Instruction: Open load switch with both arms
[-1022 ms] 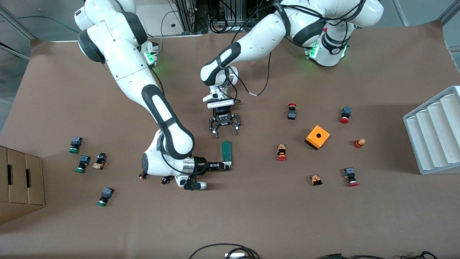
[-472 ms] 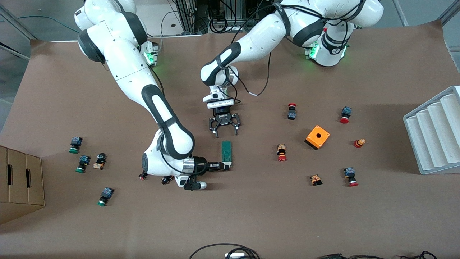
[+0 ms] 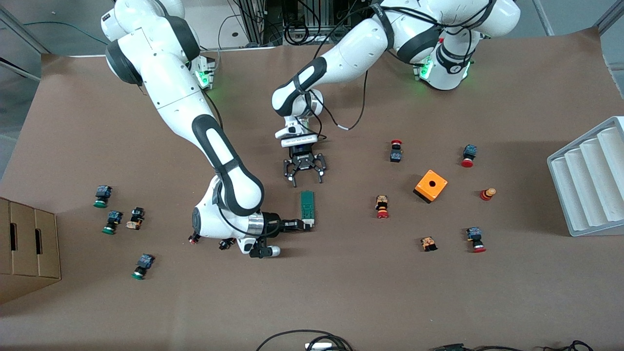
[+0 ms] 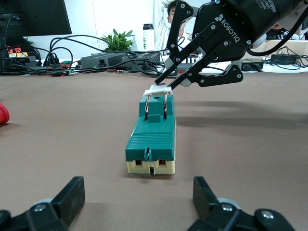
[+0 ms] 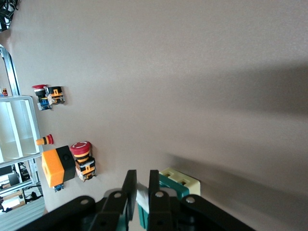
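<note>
1. Front view: the load switch point(image 3: 307, 207), a narrow green block, lies flat near the middle of the brown table point(image 3: 341, 292), well clear of every edge. My right gripper point(image 3: 306, 224) reaches in low at the switch's end nearer the front camera, fingers pinched on the small white slider point(image 3: 308, 224) there. My left gripper point(image 3: 305, 179) hangs just off the switch's other end, fingers spread, holding nothing. An orange box point(image 3: 431, 185) sits toward my left arm's end of the table.
2. Left wrist view: switch point(image 4: 152, 137) lengthwise ahead, between my parted left fingers point(image 4: 67, 199); right gripper point(image 4: 166, 82) nips the white slider point(image 4: 158, 88).
3. Right wrist view: my fingertips point(image 5: 129, 192) close on the white piece point(image 5: 143, 196); green body point(image 5: 171, 185) under them; orange box point(image 5: 57, 166) and a red push-button point(image 5: 83, 159) nearby.
</note>
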`<action>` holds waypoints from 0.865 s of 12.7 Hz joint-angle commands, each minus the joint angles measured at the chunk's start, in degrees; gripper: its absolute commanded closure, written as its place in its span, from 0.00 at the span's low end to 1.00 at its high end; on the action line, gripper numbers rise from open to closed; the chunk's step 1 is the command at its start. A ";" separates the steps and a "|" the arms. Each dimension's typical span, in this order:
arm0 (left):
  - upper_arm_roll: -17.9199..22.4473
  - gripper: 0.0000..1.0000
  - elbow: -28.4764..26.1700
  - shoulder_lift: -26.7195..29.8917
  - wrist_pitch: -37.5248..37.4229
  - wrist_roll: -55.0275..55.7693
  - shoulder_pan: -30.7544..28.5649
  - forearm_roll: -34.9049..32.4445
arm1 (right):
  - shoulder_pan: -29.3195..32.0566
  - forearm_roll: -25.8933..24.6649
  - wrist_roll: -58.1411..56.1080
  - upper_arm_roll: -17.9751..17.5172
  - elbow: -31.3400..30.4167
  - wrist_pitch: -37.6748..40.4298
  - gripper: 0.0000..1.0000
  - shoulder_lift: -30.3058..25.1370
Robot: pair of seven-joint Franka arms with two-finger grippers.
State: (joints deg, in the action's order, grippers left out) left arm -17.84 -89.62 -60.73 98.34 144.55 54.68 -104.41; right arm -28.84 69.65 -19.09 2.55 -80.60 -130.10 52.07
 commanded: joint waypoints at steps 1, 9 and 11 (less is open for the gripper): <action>0.17 0.00 2.34 -3.08 0.89 0.11 0.69 -0.18 | -1.13 2.68 -0.42 -0.18 -0.43 0.28 0.87 -0.83; 0.17 0.00 2.34 -3.08 0.89 0.11 0.69 -0.18 | -1.22 2.86 -0.33 -0.18 -1.40 0.46 0.87 -1.70; 0.17 0.00 2.34 -3.08 0.89 0.11 0.69 -0.18 | -1.22 2.86 -0.25 -0.18 -1.40 0.46 0.89 -1.71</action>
State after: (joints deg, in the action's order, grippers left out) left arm -17.84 -89.62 -60.73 98.34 144.55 54.68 -104.41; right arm -28.85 69.65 -19.23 2.56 -80.61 -130.11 52.04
